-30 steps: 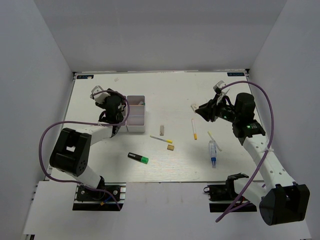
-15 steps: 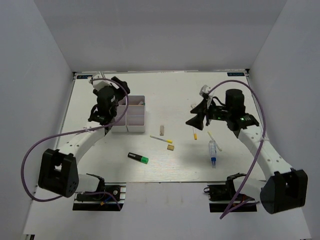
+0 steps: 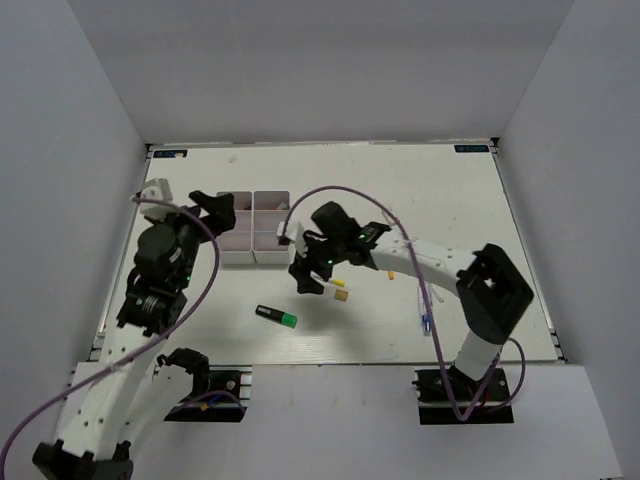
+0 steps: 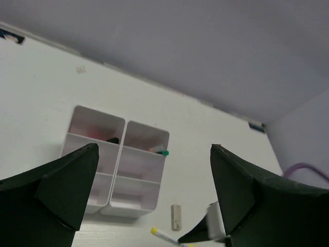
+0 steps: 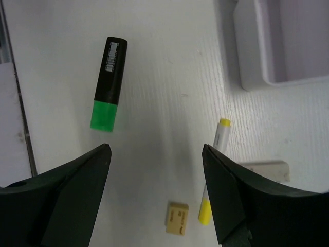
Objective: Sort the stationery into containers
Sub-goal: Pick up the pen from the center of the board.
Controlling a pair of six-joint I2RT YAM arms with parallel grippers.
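— Where does the stationery stand?

— Most of it is loose on the surface (image 3: pixel 450 200). The green-capped highlighter (image 3: pixel 276 316) lies on the near side of the organizer box (image 3: pixel 255 258). The yellow-tipped pen (image 5: pixel 221 135), the beige eraser (image 3: pixel 341 295) and a pale block (image 5: pixel 262 167) lie off the box's near-right corner. The clear tube (image 3: pixel 426 312) is well to the box's right, partly behind your right arm. In the box's far compartments you can make out a teal-tipped item (image 4: pixel 160 152) and a dark item (image 4: pixel 112 139); I cannot tell more about either.

— What has just changed?

— Your right hand (image 5: pixel 155 149) has swung in from far to the right of the box. It now hangs just off the box's near-right corner, above the bare strip between the highlighter and the pen. Its fingers are spread, with nothing between them. Your left hand (image 4: pixel 154 146) has pulled back from over the box to its near-left and sits higher. Its fingers are also wide apart and empty.

— And for the task?

— I judge the left arm is done at the box for now and is giving you room. The right is set up for the next pick, with the highlighter and the pen both close under it. Settle on one before you lower: the pen has the eraser and the block just beside it, while the highlighter lies alone.
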